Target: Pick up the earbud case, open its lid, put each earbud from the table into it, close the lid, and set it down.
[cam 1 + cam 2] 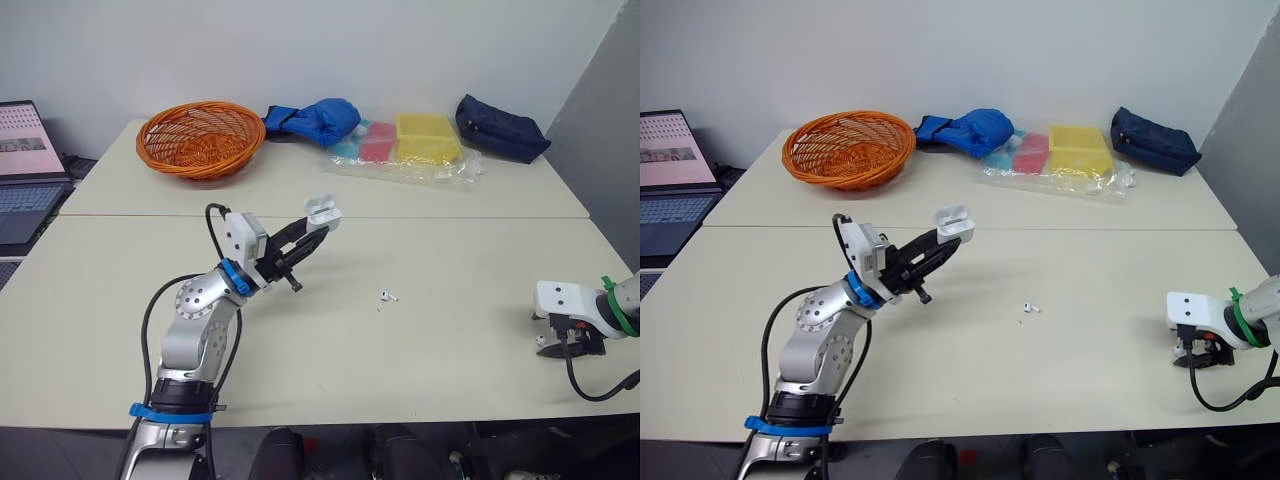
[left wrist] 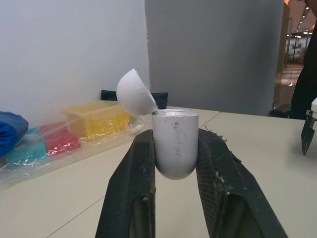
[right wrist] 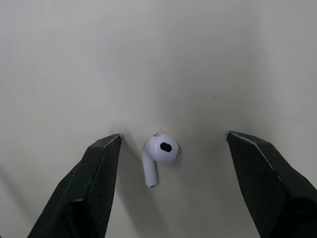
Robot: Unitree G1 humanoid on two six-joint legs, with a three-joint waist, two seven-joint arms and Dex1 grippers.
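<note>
From the head cameras: raised above the cream-coloured tabletop (image 1: 420,240) and pinched in the left gripper (image 1: 318,226), the small white glossy earbud case (image 1: 322,208), lid flipped open and tilted back. Loose near the middle of the table, well apart from both arms, one tiny white earbud (image 1: 388,296). At the right edge, low over the surface, the right gripper (image 1: 558,343), with a second earbud (image 1: 541,341), white too, at its tips. Along the far side, from left to right: round orange wicker basket (image 1: 200,138), crumpled blue cloth bundle (image 1: 315,120), clear plastic bag (image 1: 410,160) holding yellow, pink and teal boxes, dark navy zip pouch (image 1: 500,128). Off the left end, an open laptop (image 1: 22,165).

From the left wrist: two black fingers (image 2: 131,188) pressed against the rounded body of the earbud case from either side. Case upright, hinged lid standing open above it. Behind, the plastic bag on the tabletop against a pale wall.

From the right wrist: black fingers (image 3: 96,183) spread wide, aimed straight down at the tabletop. Between them, touching neither, the second earbud on its side, dark oval mesh facing up, lying nearer one finger than the other.
</note>
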